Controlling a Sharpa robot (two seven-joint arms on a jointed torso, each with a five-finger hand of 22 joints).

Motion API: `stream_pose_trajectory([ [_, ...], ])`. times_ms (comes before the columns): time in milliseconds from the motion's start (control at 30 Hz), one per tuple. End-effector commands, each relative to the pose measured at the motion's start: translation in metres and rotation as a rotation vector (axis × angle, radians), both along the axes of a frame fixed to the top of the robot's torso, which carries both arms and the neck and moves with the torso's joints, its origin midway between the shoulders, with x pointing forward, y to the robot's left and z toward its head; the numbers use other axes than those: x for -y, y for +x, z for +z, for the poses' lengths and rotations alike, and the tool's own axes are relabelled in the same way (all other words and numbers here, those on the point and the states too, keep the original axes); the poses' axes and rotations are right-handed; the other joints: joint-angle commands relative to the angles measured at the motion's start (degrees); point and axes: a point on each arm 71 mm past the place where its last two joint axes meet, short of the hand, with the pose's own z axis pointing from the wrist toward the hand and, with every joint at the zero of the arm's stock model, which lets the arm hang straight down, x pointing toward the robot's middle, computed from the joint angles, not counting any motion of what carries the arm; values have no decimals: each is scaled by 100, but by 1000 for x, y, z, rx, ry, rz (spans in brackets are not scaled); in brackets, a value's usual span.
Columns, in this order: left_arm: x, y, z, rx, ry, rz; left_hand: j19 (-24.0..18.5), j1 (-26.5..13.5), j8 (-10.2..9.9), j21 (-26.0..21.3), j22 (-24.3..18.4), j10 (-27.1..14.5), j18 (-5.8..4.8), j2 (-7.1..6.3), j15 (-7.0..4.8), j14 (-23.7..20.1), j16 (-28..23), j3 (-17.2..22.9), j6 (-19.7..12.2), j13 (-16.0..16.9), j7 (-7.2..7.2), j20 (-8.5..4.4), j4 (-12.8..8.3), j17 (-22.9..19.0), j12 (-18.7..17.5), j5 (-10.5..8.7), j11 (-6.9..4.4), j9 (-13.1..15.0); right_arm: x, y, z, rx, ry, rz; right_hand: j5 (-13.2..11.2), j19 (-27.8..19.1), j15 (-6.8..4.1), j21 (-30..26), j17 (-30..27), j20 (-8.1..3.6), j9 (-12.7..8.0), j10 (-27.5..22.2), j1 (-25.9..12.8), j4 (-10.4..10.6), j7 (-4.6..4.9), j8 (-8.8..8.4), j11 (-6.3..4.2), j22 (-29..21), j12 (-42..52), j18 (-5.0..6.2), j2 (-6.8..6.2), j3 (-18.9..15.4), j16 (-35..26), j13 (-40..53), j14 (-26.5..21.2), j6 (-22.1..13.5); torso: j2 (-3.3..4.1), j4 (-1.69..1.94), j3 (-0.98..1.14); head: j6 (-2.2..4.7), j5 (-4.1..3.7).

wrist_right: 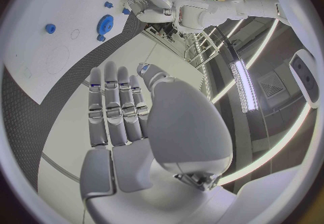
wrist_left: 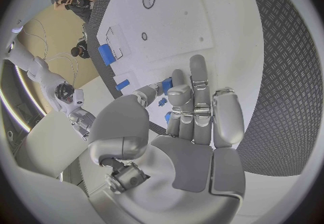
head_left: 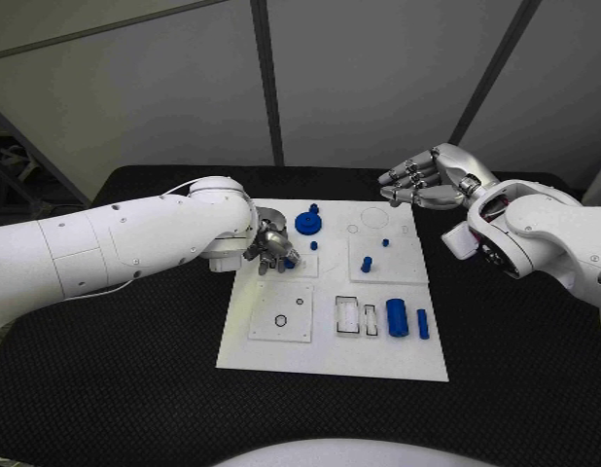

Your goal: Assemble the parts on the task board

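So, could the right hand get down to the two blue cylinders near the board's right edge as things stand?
Probably yes. The right hand hangs off the task board's far right corner, holding nothing, and nothing covers the blue cylinders; the left hand works on the opposite side.

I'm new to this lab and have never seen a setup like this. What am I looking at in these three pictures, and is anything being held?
It is a two-armed robot at a black table. The head view looks down from above; the two round views come from cameras at its wrists. On the white task board lie small blue parts, among them a gear and a cylinder. The left hand is down on the board with its fingers at a small blue part; whether it grips it is unclear. The right hand is raised, fingers apart, holding nothing.
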Motion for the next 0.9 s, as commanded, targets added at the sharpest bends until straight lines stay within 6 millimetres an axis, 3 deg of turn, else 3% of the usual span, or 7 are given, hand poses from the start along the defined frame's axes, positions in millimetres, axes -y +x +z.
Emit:
stream_pose_trajectory([
  [33,0,0,0,-1,12,0,44,-73,23,23,11,50,-745,16,-20,37,-24,-110,41,12,-10,15,41,9,31,-36,-9,-31,-1,0,1,2,1,9,33,14,36,-20,-1,7,2,-12,-49,-25,17,-31,25,-9,-18,23,-12,-9,-22,-9,-10,-5,0,-3,3,5,-3],
  [333,1,1,1,15,1,10,70,-118,33,43,55,79,-754,96,-22,44,-39,-405,90,59,-18,13,204,27,97,-27,-14,-118,-1,0,1,0,0,9,33,14,36,-20,-1,7,2,-12,-49,-25,17,-31,25,-9,-18,23,-12,-9,-22,-9,-10,-5,3,2,-1,5,-14],
  [900,0,0,2,19,-3,12,87,-125,42,56,83,98,-759,102,-25,48,-48,-560,116,79,-26,10,273,37,129,-23,-20,-162,-1,0,1,-4,-2,9,37,17,40,-34,0,10,2,-17,-71,-18,20,-35,29,-17,-22,22,-19,-17,-30,-10,-12,-12,-2,0,-1,-3,-3],
])
